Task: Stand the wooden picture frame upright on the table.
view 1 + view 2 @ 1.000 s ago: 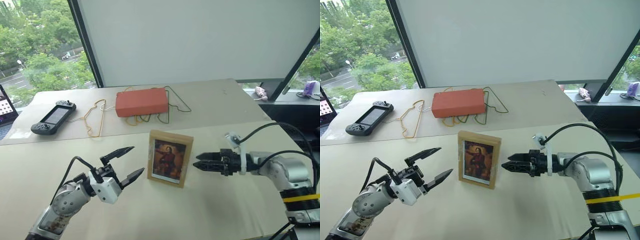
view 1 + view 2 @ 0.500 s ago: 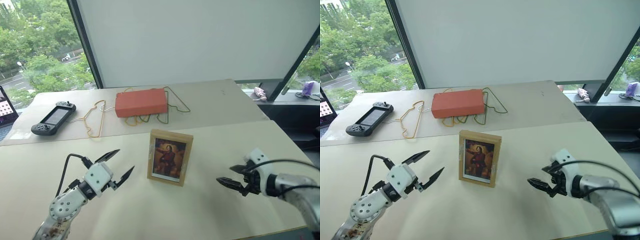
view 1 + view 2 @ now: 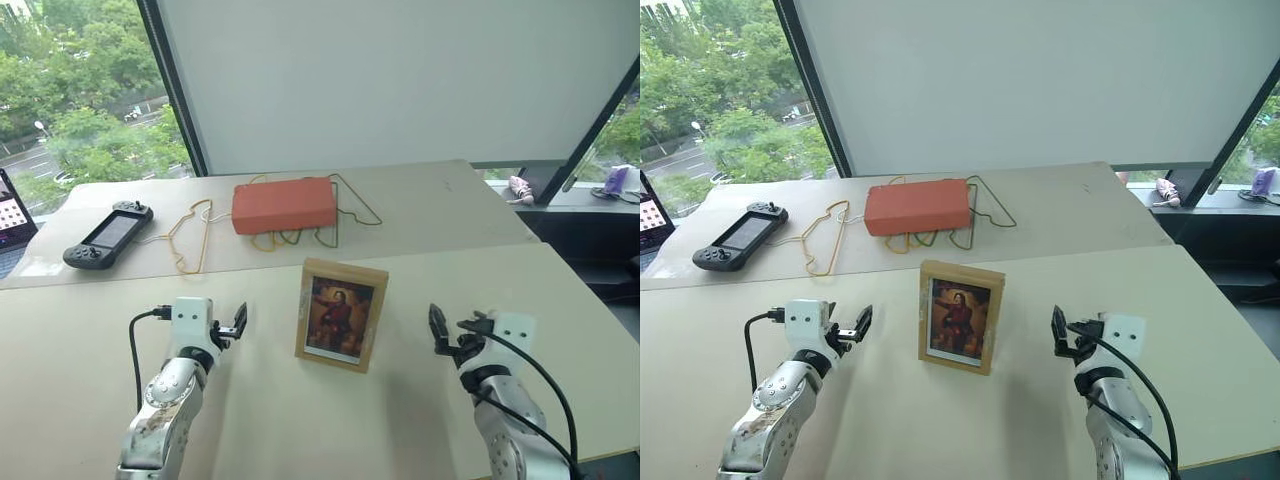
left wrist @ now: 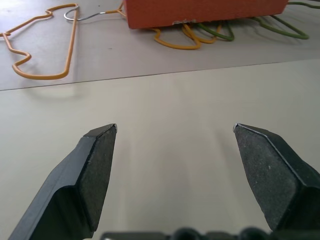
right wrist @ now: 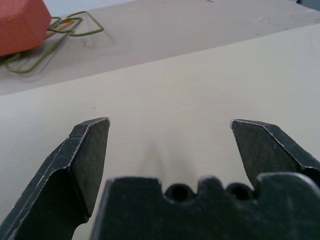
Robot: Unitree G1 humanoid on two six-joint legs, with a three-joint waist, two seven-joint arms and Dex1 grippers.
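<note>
The wooden picture frame [image 3: 341,315] stands upright on the beige table [image 3: 300,430], its portrait front facing me. My left gripper [image 3: 238,322] hovers low over the table to the left of the frame, apart from it, pointing forward. In the left wrist view the left gripper [image 4: 174,126] is open, with nothing but bare tabletop between its fingers [image 4: 95,170]. My right gripper [image 3: 437,328] hangs to the right of the frame, also apart from it. The right wrist view shows this gripper [image 5: 169,121] open and empty.
On the far table lie an orange-red box [image 3: 283,204], thin wire hangers [image 3: 190,235] in orange and green, and a black handheld game console [image 3: 108,234]. A laptop corner [image 3: 10,215] shows at the left edge. The table's right edge runs close to my right arm.
Both grippers drew away from the frame, left one leftward and right one rightward, sank lower and turned to point forward. The frame stayed standing where it was.
</note>
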